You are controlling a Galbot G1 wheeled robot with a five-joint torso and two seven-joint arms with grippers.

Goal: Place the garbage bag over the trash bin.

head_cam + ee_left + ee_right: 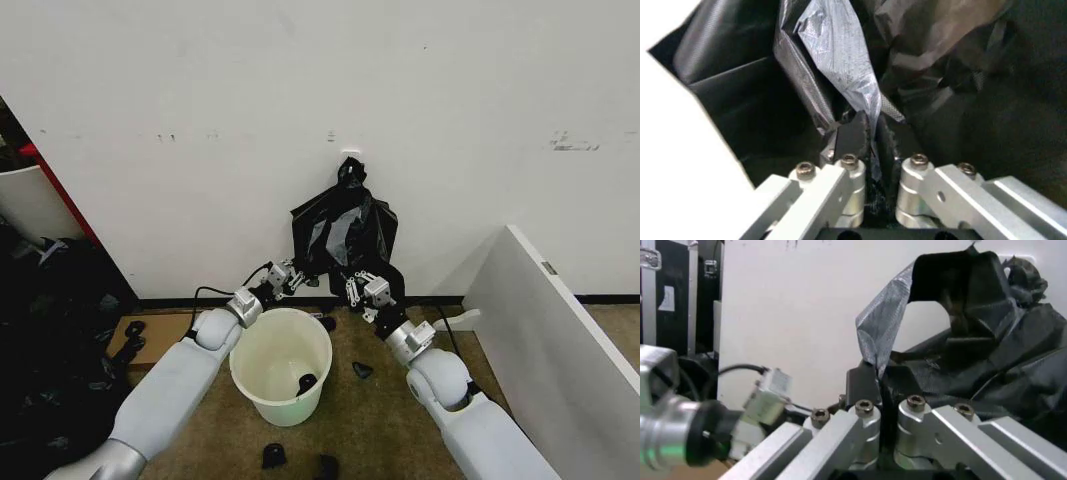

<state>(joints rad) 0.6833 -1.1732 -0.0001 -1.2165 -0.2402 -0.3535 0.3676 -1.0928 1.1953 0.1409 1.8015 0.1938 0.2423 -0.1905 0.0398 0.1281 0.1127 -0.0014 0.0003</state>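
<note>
brown carpet [380, 420], white wall [300, 90]

- The garbage bag [345, 232]: thin, glossy black, much wrinkled, hanging bunched against the white wall at the far side, its top gathered into a knot-like peak, its lower edge just beyond the bin's far rim.
- The trash bin [262, 385]: round, white, tapering downward, upright on the floor, mouth open and uncovered.
</note>
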